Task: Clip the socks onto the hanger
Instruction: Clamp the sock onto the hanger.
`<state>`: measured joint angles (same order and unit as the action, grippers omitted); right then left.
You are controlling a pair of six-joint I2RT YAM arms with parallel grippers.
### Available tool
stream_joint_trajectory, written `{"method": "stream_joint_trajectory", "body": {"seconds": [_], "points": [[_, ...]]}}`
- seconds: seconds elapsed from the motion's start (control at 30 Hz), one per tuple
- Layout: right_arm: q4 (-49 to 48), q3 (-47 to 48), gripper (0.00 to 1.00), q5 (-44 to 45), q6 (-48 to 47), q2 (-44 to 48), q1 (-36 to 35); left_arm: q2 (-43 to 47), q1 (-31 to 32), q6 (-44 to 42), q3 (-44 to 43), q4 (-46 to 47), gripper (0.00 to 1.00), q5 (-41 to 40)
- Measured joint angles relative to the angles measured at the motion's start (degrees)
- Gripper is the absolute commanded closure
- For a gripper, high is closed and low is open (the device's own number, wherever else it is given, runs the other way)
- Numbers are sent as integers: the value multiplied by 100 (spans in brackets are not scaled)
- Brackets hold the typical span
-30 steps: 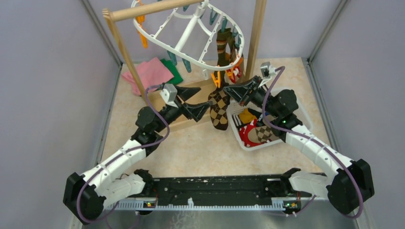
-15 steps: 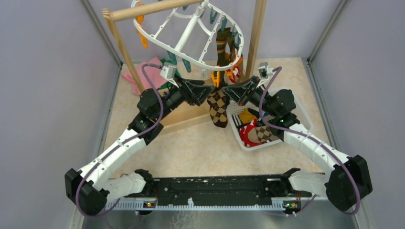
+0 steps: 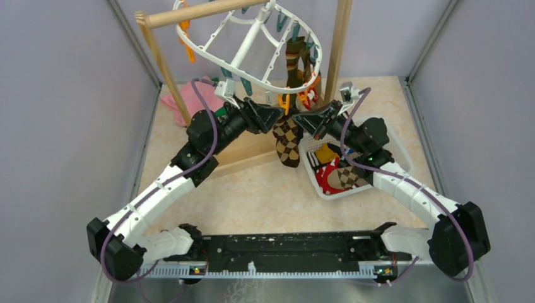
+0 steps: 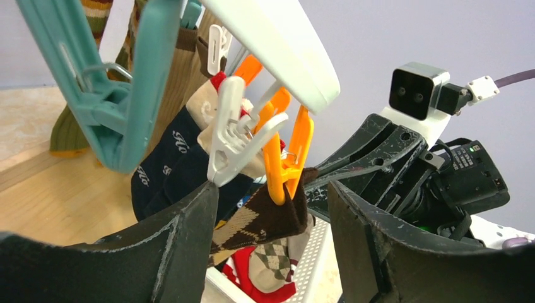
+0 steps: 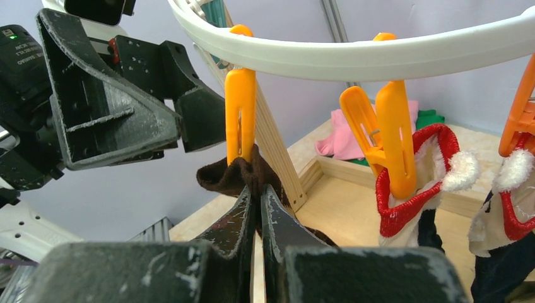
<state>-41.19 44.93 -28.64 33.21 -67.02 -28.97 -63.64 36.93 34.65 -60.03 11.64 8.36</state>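
Observation:
The white oval hanger (image 3: 249, 41) hangs tilted from the wooden rack. A brown argyle sock (image 3: 288, 142) dangles under its near rim. My right gripper (image 3: 300, 120) is shut on the sock's cuff (image 5: 230, 175), just under an orange clip (image 5: 240, 113) whose lower end meets the cuff. My left gripper (image 3: 275, 114) is open, and its jaws point at that orange clip (image 4: 284, 165) and the cuff (image 4: 265, 218) without touching them. Red-and-white and navy socks (image 5: 410, 189) hang clipped beside it. A brown-green striped sock (image 3: 295, 60) hangs farther back.
A white perforated basket (image 3: 313, 182) at the right holds more socks, red-and-white and argyle (image 3: 329, 175). The rack's wooden posts (image 3: 336, 50) and base board (image 3: 246, 158) stand behind the arms. A folded pink cloth (image 3: 189, 98) lies at the back left. Grey walls close both sides.
My left arm has moved up a little and turned near the orange clip at the hanger's rim. My right gripper has kept its hold and barely moved.

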Motion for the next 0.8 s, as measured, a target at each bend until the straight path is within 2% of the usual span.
{"method": "stream_joint_trajectory", "body": {"seconds": [0.33, 0.8], "points": [[-52, 0, 100, -28, 42, -52, 0, -4, 387, -190, -400, -619, 22, -374], [-125, 2, 100, -107, 96, -114, 0, -481, 557, -507, -815, -787, 29, -931]]}}
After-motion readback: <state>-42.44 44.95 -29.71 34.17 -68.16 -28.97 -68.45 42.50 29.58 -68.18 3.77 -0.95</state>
